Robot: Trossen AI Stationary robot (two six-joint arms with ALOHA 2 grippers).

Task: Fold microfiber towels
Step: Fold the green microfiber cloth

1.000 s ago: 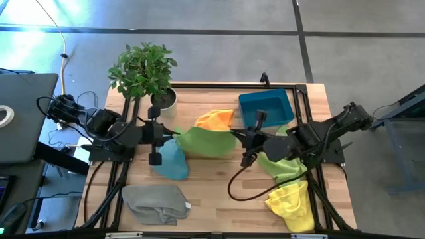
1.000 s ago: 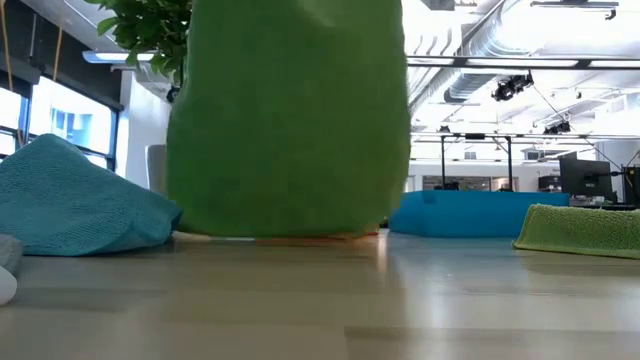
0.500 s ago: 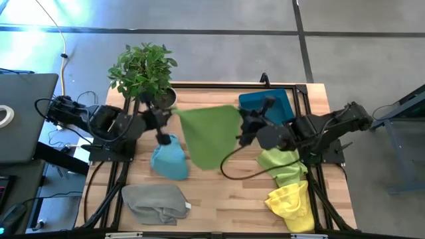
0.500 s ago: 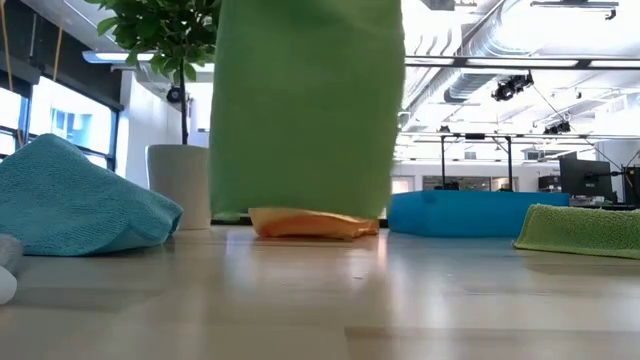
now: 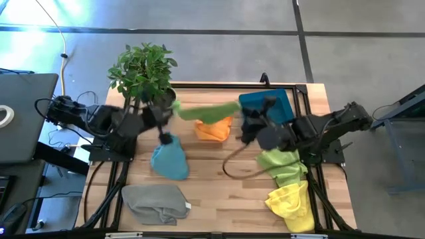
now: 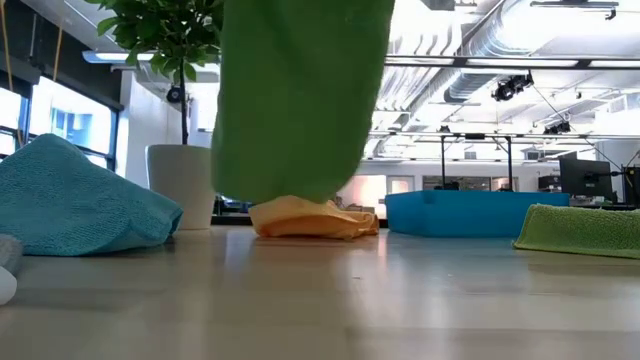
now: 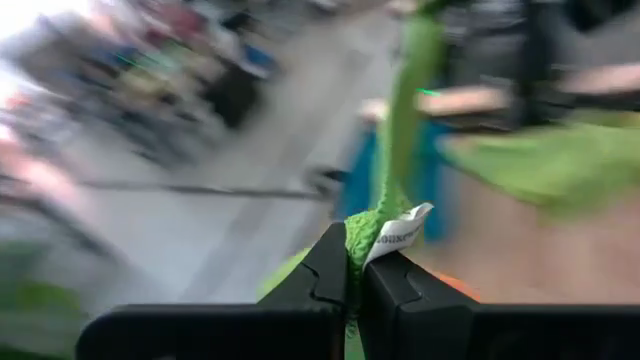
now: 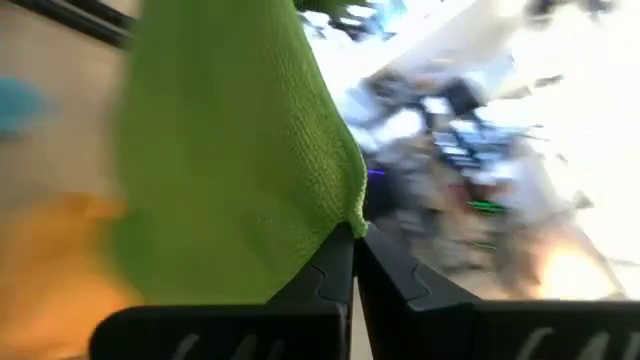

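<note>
A green towel (image 5: 207,110) hangs between my two grippers over the far middle of the table; in the low view the green towel (image 6: 300,100) is a broad hanging sheet. My left gripper (image 5: 174,106) and my right gripper (image 5: 240,107) are each shut on one of its upper corners. An orange towel (image 5: 214,128) lies on the table below it. A light blue towel (image 5: 169,159), a grey towel (image 5: 154,202), a lime green towel (image 5: 282,166) and a yellow towel (image 5: 291,204) lie bunched on the table. My left gripper pinches the green towel's upper corner, beside its white label (image 7: 398,236), between its two fingers. The fingers come nearly level from the table's left. The towel hangs below them, clear of the table. My right gripper pinches the other upper corner (image 8: 348,222) between its two fingers, coming nearly level from the table's right. The top edge (image 5: 212,109) runs stretched between the two grippers, and the lower edge (image 6: 290,197) hangs just above the orange towel (image 6: 312,218).
A blue plastic bin (image 5: 265,106) stands at the far right, close behind my right gripper. A potted plant (image 5: 143,66) stands at the far left, near my left gripper. Bare wood (image 5: 219,179) lies in the near middle of the table.
Both grippers have swung toward the table's far edge and turned. The green towel, hanging low over the orange towel a second ago, still hangs as a flat sheet with its top edge stretched. Its lower edge has risen off the table, uncovering the orange towel.
</note>
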